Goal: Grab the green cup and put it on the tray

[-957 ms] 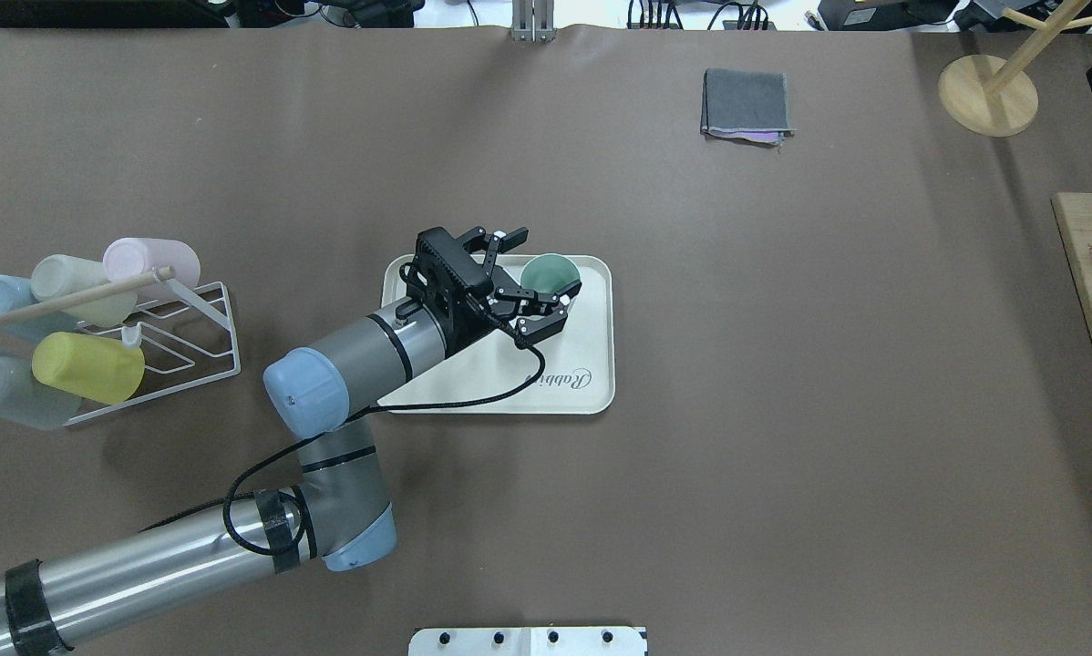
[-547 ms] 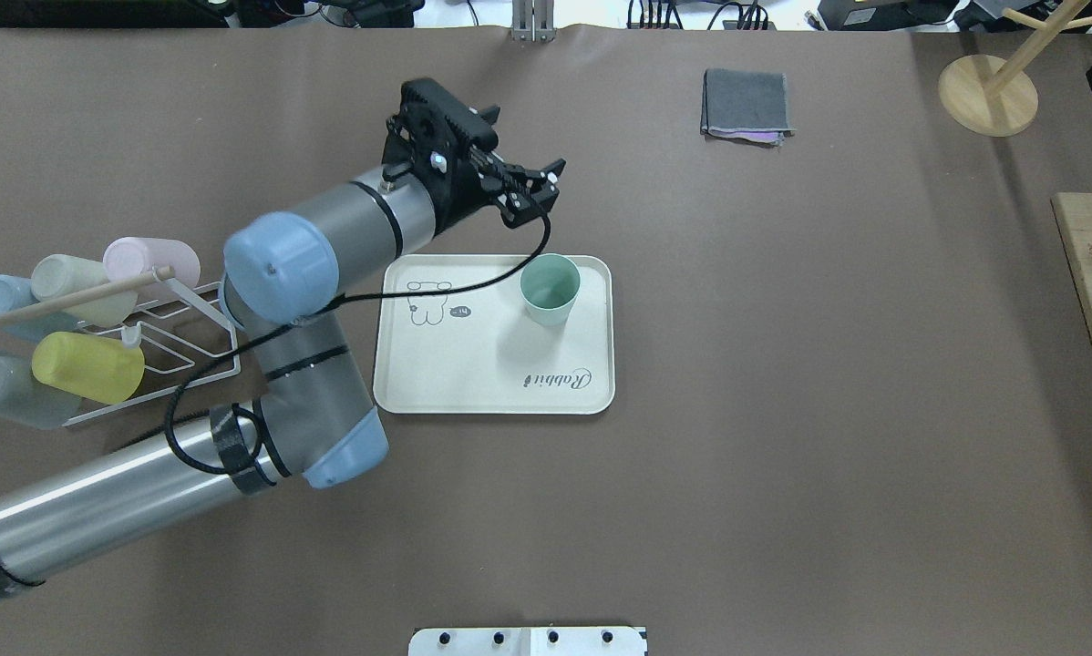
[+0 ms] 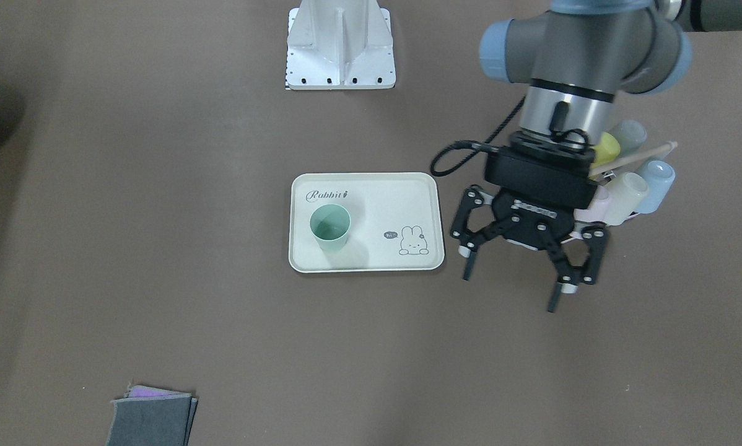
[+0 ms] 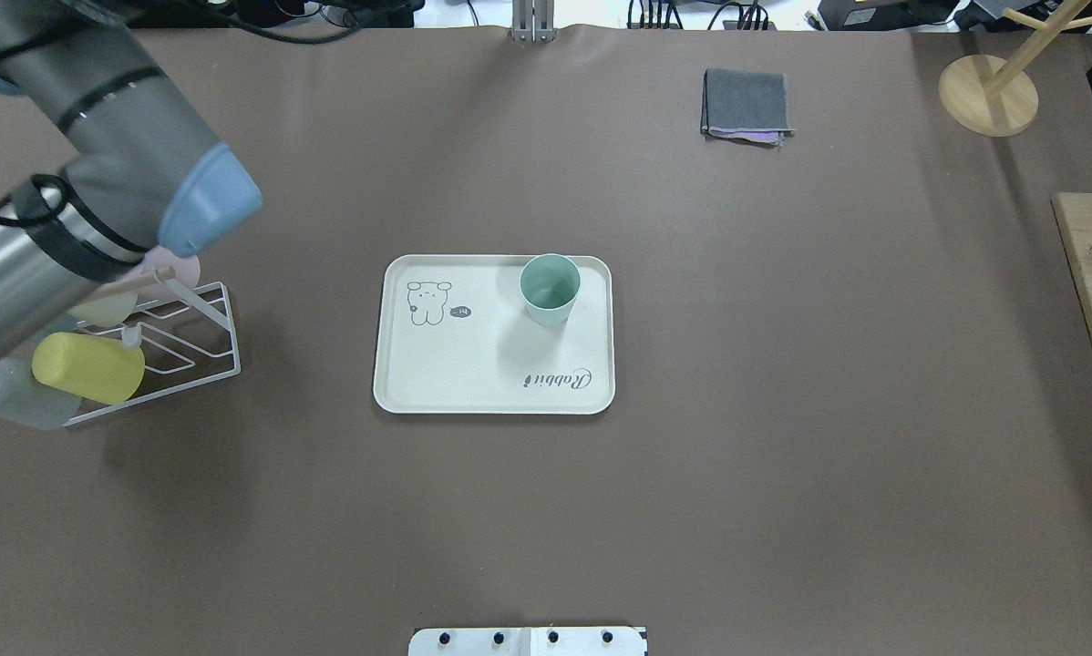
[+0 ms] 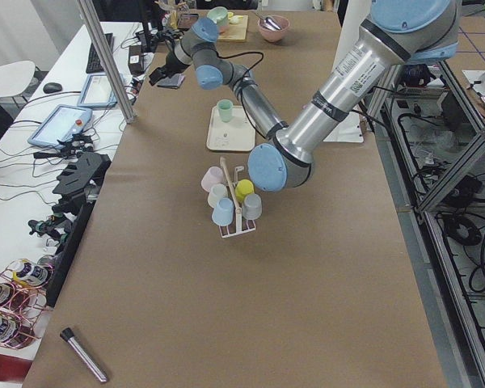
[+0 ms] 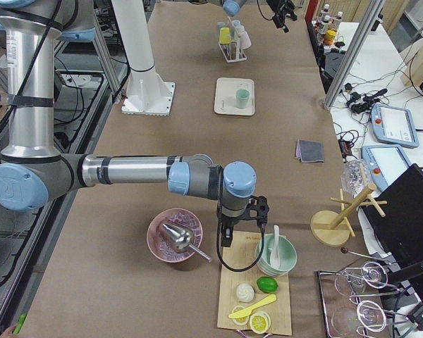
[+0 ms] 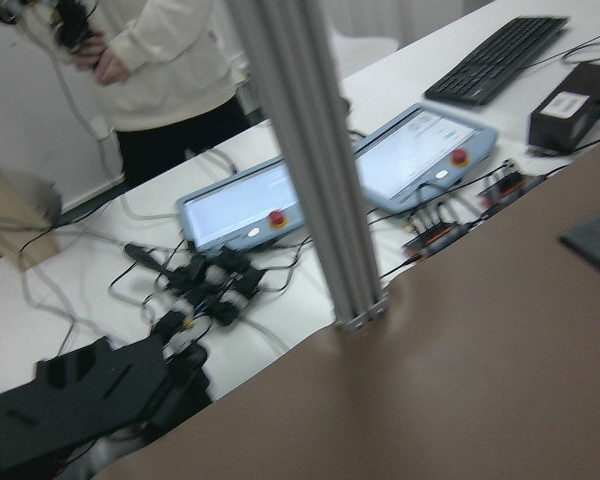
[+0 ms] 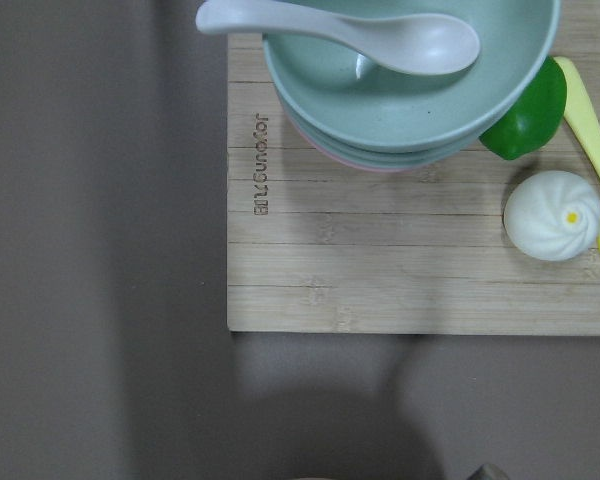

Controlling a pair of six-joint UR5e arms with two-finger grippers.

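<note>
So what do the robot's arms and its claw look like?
Both arms are round tubes, shiny silver and grey, with light blue caps at the joints. The left arm has thin black rings and a black cable curling to its wrist. The left gripper is black, with two thin fingers joined by little silver bolts. The right arm has a black cable too.

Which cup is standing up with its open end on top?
The green cup, standing alone on the tray. The other cups, like the yellow cup, lie sideways on the white wire rack.
</note>
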